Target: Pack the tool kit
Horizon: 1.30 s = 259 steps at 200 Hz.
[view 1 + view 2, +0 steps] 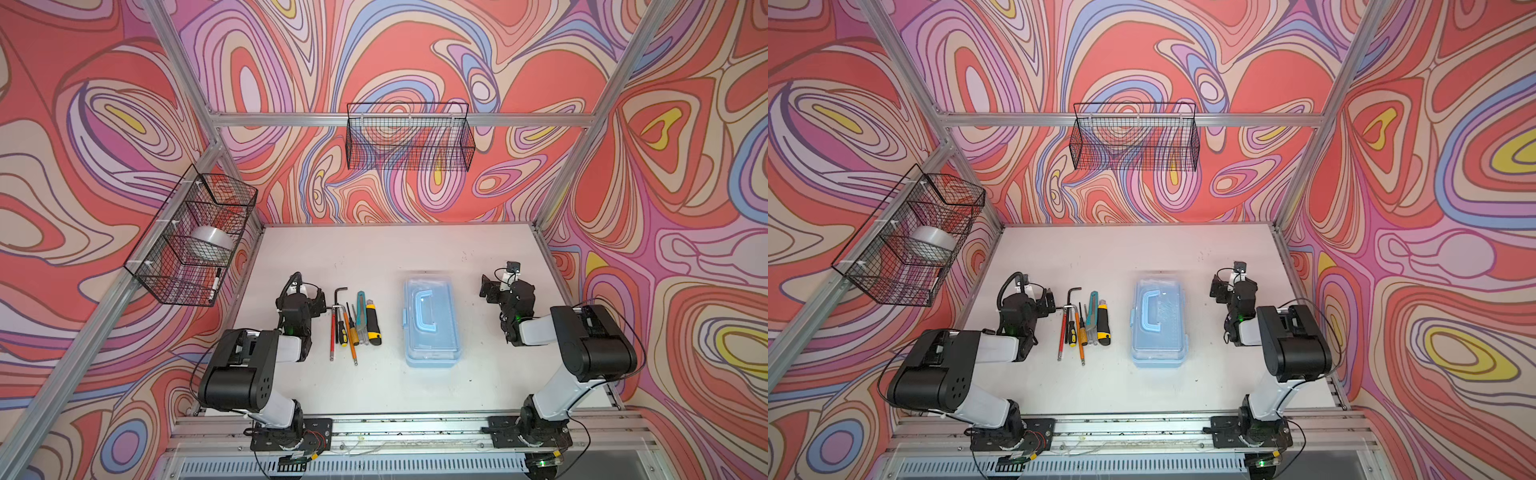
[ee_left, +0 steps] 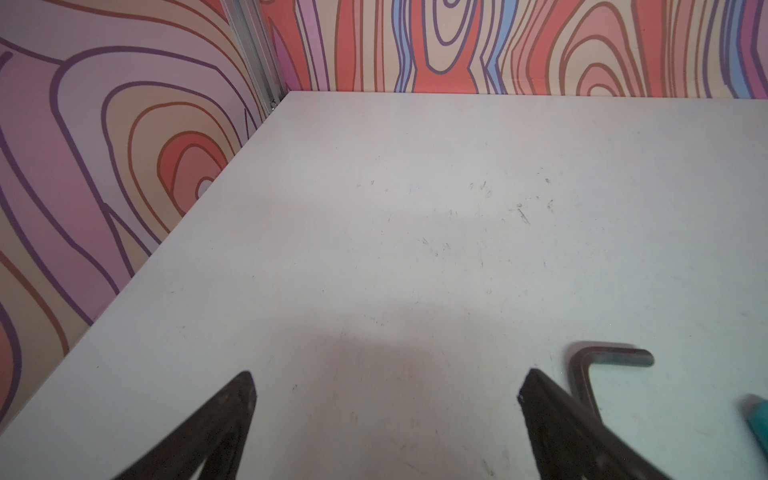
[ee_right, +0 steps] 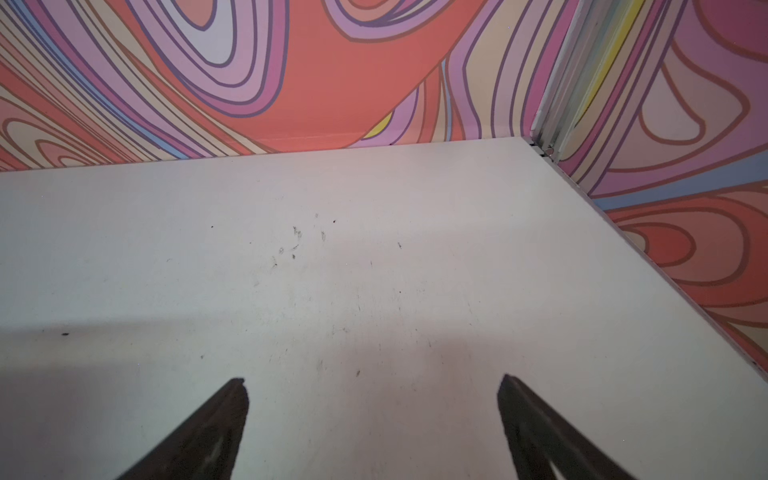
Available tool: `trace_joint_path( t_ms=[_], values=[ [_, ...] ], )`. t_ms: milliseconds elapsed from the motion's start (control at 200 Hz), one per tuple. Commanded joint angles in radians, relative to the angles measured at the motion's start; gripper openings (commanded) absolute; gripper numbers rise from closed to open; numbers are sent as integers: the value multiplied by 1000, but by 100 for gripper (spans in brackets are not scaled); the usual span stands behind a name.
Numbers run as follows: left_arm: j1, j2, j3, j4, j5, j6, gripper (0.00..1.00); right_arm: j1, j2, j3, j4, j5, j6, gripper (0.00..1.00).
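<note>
1. Both top views: the tool box (image 1: 432,322) is seen closed near the centre of the desk (image 1: 415,257), handle uppermost, lid down. The loose tools (image 1: 353,326) are laid in a row at 9 o'clock of the tool box, near it but not touching. None is judged packed. Still to be done: the lid opened, every tool loaded, the lid latched. The left gripper (image 1: 319,298) stands at 9 o'clock of the row. The right gripper (image 1: 487,286) stands at 2 o'clock of the tool box, clear of it.
2. Left wrist view: the jaws of the left gripper (image 2: 384,386) are shown spread wide over bare desk, with nothing between them. Only the bent end of the black hex key (image 2: 609,358), just beside one finger, and a tip of the teal utility knife (image 2: 758,419) are caught. The tool box is not shown.
3. Right wrist view: the right gripper (image 3: 372,384) is shown with jaws apart and empty. Only desk is seen here. The tool box and the full row are given by the top views alone.
</note>
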State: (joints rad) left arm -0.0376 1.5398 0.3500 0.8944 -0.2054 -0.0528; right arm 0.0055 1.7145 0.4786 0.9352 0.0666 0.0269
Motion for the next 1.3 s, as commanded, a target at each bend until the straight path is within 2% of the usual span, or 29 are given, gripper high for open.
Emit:
trace_joint_path(
  t_ms=[0, 1292],
  values=[
    [6, 2, 10, 28, 8, 8, 100, -5, -1, -1, 5, -2, -4, 98],
    [5, 2, 11, 24, 8, 8, 100, -6, -1, 2, -1, -8, -1, 98]
  ],
)
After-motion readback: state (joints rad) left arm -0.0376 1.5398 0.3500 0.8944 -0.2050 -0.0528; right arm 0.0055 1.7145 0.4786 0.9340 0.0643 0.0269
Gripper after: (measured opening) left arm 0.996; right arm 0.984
